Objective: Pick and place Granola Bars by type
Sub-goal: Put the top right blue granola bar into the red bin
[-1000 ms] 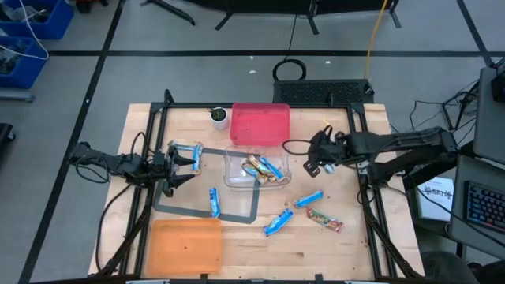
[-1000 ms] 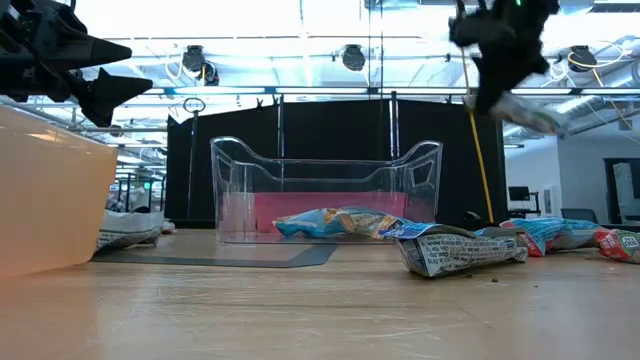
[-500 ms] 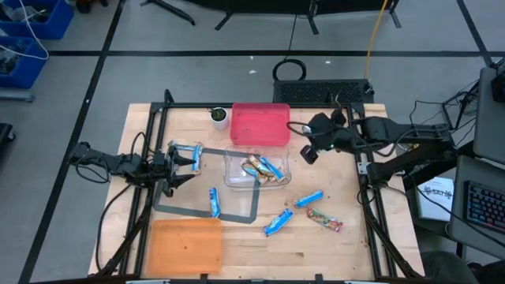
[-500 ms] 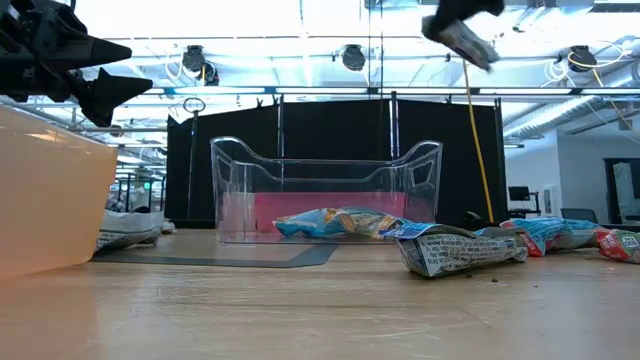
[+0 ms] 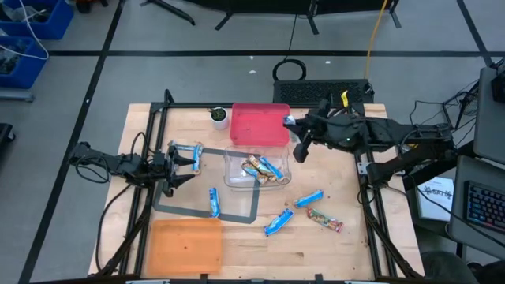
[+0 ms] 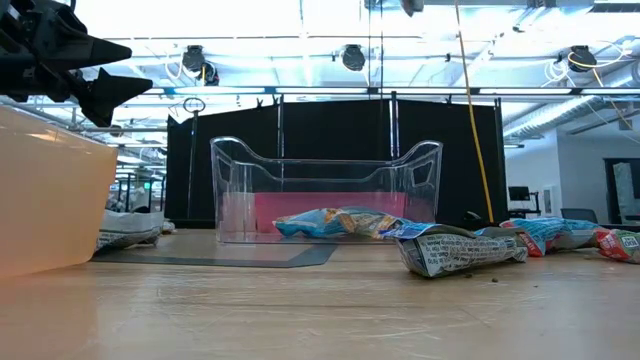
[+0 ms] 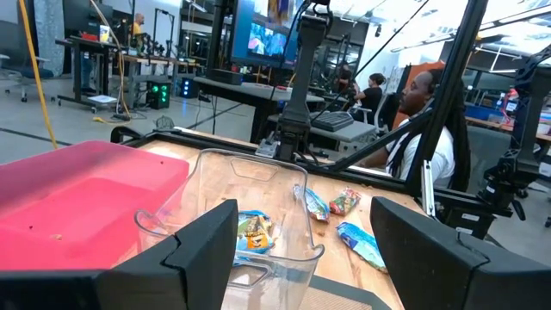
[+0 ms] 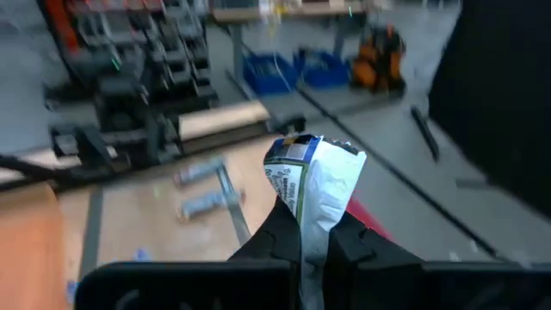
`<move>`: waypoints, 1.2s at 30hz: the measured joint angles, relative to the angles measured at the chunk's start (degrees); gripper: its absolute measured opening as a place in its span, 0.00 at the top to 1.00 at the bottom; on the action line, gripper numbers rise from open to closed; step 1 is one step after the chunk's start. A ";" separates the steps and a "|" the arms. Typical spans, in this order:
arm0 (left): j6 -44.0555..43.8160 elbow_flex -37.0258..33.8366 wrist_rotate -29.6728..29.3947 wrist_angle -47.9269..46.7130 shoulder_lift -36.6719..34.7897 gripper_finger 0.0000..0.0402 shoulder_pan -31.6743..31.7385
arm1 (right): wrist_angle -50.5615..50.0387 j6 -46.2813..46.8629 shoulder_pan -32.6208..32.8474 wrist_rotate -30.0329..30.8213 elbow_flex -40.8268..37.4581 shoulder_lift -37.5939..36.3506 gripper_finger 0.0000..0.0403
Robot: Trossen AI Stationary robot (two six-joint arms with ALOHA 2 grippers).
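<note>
An overhead camera is looking straight down on the whole surface. A low camera is peering level across it, both catching the clear bin.

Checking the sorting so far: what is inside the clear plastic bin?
The clear bin holds a few granola bars, blue-and-white and tan wrappers piled together. Their overlap hides the exact count and anything beneath them.

Granola Bars all over: a few piled in the clear bin, blue ones and one red-and-green loose on the surface, one white-wrapped bar pinched upright.
</note>
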 joint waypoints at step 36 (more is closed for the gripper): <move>0.00 0.01 0.00 0.00 0.00 0.33 -0.02 | -7.45 9.44 -25.83 -1.71 37.50 26.97 0.99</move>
